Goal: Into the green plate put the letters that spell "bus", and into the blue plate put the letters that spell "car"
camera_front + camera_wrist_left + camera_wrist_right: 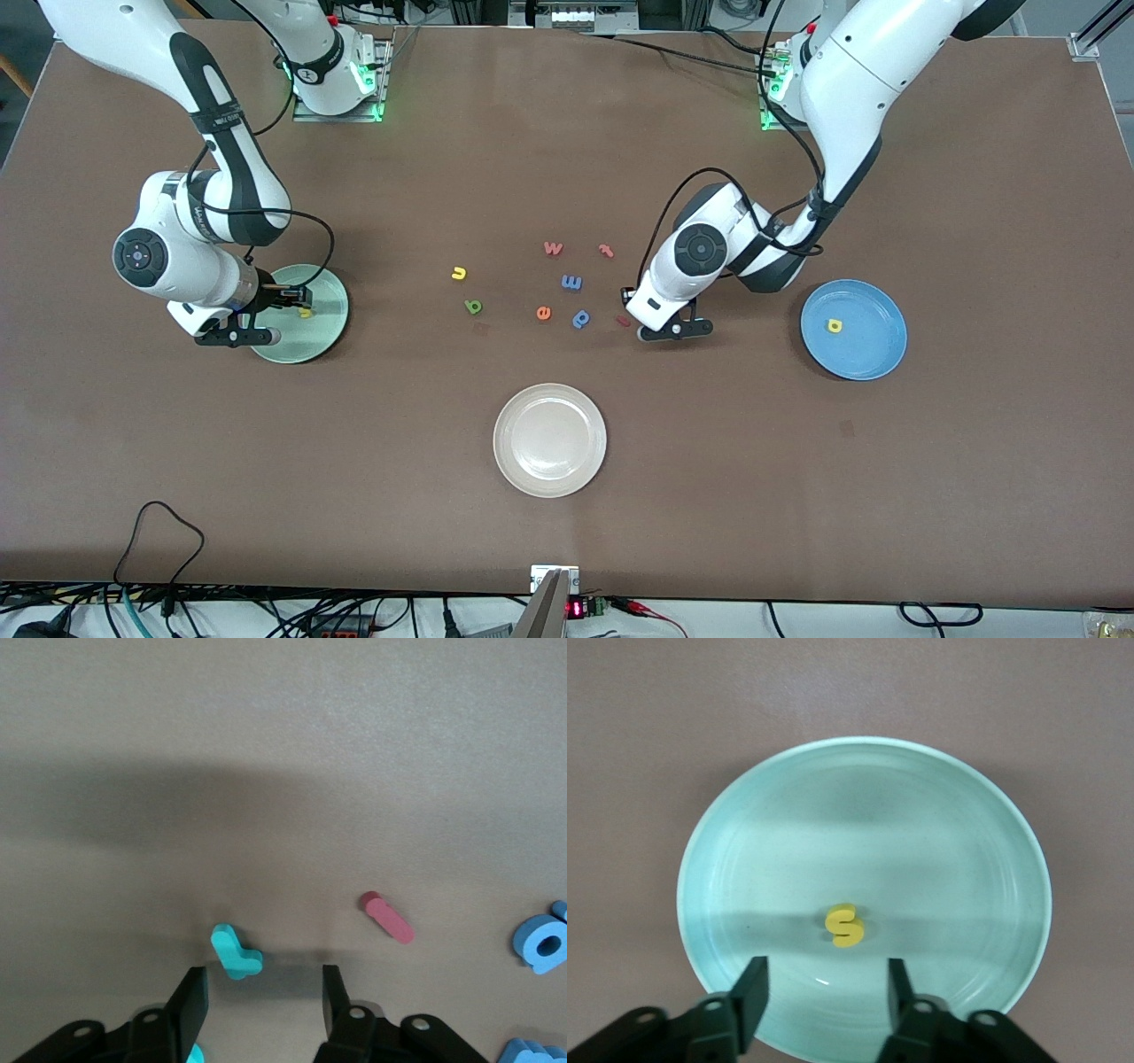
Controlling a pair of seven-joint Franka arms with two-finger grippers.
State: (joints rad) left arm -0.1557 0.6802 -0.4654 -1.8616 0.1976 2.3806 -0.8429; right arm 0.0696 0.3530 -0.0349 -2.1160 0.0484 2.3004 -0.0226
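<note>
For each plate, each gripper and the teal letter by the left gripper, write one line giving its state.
green plate: holds a yellow "s"
blue plate: holds a yellow "a"
cream-white plate: empty
right gripper: open, above the green plate
left gripper: open, over the teal letter lying on the table

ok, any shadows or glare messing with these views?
Left wrist view: broad soft shadow on the table, teal letter crisp. Right wrist view: shadow bands across the green plate, "s" clear. Front view: even light, mild sheen on the white plate.
</note>
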